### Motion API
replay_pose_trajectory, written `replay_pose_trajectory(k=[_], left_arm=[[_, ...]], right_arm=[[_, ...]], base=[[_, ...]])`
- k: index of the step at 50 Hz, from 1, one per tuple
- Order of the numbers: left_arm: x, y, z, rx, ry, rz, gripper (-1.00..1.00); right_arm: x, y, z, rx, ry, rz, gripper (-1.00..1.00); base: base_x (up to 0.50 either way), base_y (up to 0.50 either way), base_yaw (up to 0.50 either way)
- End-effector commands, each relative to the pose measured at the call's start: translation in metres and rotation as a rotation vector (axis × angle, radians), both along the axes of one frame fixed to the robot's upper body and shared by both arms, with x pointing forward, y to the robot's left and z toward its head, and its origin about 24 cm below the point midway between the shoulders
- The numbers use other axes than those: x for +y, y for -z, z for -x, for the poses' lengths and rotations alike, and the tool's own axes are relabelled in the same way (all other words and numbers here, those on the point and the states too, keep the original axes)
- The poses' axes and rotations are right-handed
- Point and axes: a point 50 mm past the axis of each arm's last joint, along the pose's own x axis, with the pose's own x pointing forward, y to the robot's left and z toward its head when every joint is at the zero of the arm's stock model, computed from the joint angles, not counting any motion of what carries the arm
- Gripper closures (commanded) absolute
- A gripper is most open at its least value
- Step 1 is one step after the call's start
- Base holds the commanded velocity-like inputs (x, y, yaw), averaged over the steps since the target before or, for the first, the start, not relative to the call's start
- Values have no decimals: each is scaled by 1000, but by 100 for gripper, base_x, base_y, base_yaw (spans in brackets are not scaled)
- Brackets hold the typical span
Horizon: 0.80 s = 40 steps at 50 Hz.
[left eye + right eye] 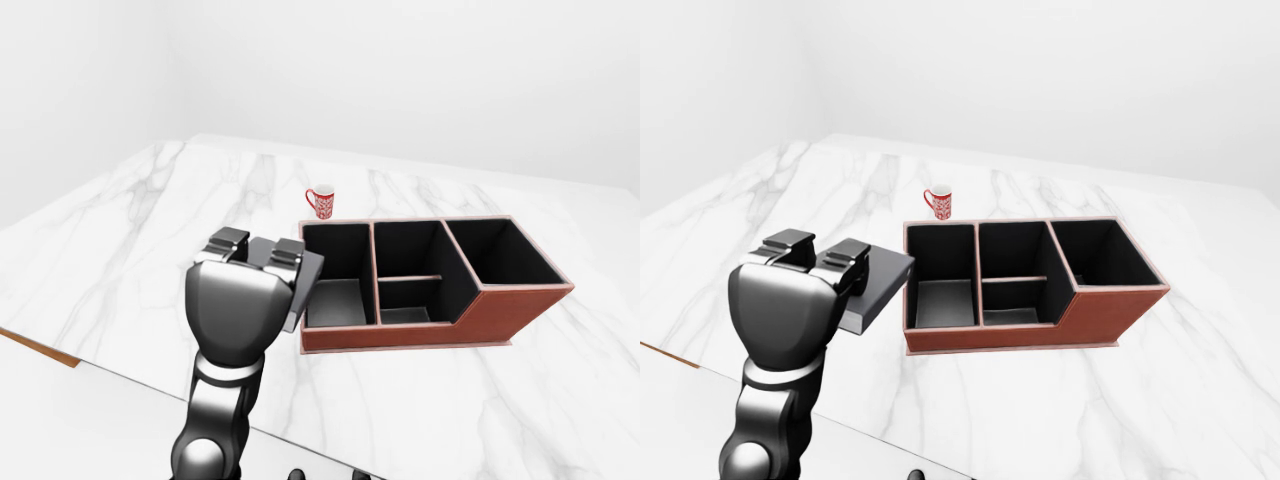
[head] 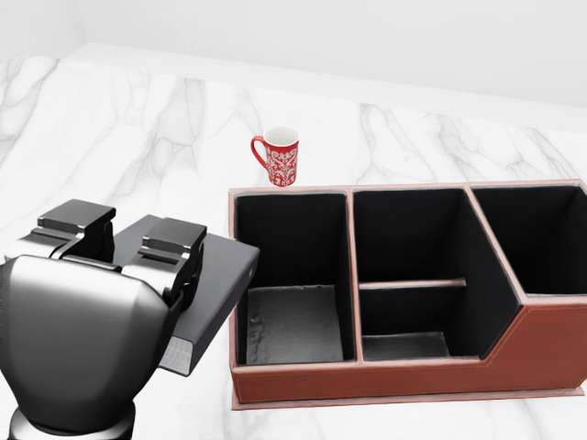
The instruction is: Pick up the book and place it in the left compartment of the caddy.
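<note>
A dark grey book (image 2: 220, 275) is held flat above the marble table, with my left hand (image 2: 128, 240) shut on its left part; two fingers (image 2: 174, 240) lie on top and the thumb is hidden underneath. The book's right corner overlaps the left wall of the red-brown caddy (image 2: 385, 380) in the head view. The caddy's left compartment (image 2: 293, 316) is black inside and holds nothing. The large silver back of the hand fills the lower left of the head view. My right hand does not show.
A red patterned mug (image 2: 279, 156) stands just above the caddy's top-left corner. The caddy also has a split middle compartment (image 2: 408, 275) and a right compartment (image 2: 537, 238). The table's near edge (image 1: 60, 352) runs across the lower left of the left-eye view.
</note>
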Motion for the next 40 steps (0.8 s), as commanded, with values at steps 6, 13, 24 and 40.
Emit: replay_pose_trajectory(k=[6, 13, 24, 40], left_arm=[[-13, -8, 10, -45, 48, 6, 100], [-22, -3, 15, -58, 72, -36, 100], [-30, 2, 18, -40, 93, -70, 100], [-36, 14, 15, -24, 108, -119, 100]], right_arm=[[0, 1, -1, 7, -2, -2, -100], [1, 2, -1, 11, -6, 0, -100], [1, 1, -2, 12, -2, 4, -100], [0, 1, -1, 9, -2, 1, -100]], base=[[0, 0, 0], [0, 0, 0], [0, 0, 0], [0, 0, 0]])
